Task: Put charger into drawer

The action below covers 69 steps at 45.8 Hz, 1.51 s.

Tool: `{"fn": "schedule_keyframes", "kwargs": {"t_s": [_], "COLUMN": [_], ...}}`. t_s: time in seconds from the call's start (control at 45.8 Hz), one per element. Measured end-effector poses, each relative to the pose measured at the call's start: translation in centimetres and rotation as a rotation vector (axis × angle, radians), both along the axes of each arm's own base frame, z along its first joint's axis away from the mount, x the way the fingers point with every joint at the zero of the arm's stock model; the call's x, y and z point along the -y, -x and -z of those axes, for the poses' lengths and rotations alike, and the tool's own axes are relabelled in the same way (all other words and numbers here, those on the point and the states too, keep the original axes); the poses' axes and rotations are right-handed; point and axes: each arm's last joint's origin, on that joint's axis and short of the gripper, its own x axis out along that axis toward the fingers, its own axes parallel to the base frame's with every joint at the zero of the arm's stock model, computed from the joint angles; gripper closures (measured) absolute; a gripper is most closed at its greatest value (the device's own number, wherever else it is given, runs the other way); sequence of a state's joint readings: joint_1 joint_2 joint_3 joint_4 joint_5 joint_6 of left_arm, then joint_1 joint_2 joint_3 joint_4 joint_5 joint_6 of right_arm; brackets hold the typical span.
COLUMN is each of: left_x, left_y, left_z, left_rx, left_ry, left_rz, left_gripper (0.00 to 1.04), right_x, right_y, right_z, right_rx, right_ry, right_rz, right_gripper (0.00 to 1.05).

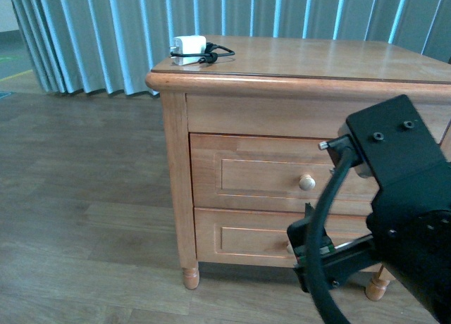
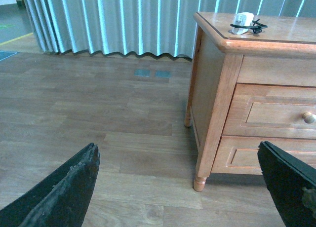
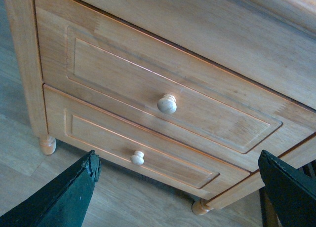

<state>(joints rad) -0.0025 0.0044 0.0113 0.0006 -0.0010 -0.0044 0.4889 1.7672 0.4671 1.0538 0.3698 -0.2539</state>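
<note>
The charger (image 1: 189,48), a white cube with a black coiled cable, lies on the cabinet top near its left front corner; the left wrist view shows the charger (image 2: 243,22) too. The drawer (image 1: 268,175) is the upper one, closed, with a round pale knob (image 1: 307,182). In the right wrist view the drawer (image 3: 123,76) and its knob (image 3: 167,104) lie ahead of my open right gripper (image 3: 178,187), which holds nothing. My left gripper (image 2: 180,185) is open over the floor, left of the cabinet, empty. The right arm (image 1: 394,218) stands before the cabinet's lower right.
A lower drawer (image 1: 243,238) with its own knob (image 3: 138,158) sits beneath the top one. The cabinet stands on turned feet (image 1: 190,277) on a wood-plank floor (image 1: 77,218). Blue-grey curtains (image 1: 106,35) hang behind.
</note>
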Motion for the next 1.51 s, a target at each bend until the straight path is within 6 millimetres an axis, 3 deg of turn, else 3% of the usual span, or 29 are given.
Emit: {"fn": "schedule_keyframes", "kwargs": {"t_s": [0.393, 0.633, 1.507], "left_x": [0.0, 0.0, 0.0], "left_y": [0.0, 0.0, 0.0], "left_z": [0.0, 0.0, 0.0], "left_rx": [0.0, 0.0, 0.0], "left_ry": [0.0, 0.0, 0.0], "left_rz": [0.0, 0.0, 0.0], "left_gripper": [0.06, 0.06, 0.06], "right_x": [-2.6, -2.9, -2.8], "right_y": [-5.6, -8.9, -14.7], "right_z": [2.7, 4.3, 8.4], "right_rx": [0.007, 0.023, 0.026], "right_ry": [0.019, 0.018, 0.033], "right_rz": [0.077, 0.155, 0.216], "right_gripper": [0.08, 0.08, 0.08]}}
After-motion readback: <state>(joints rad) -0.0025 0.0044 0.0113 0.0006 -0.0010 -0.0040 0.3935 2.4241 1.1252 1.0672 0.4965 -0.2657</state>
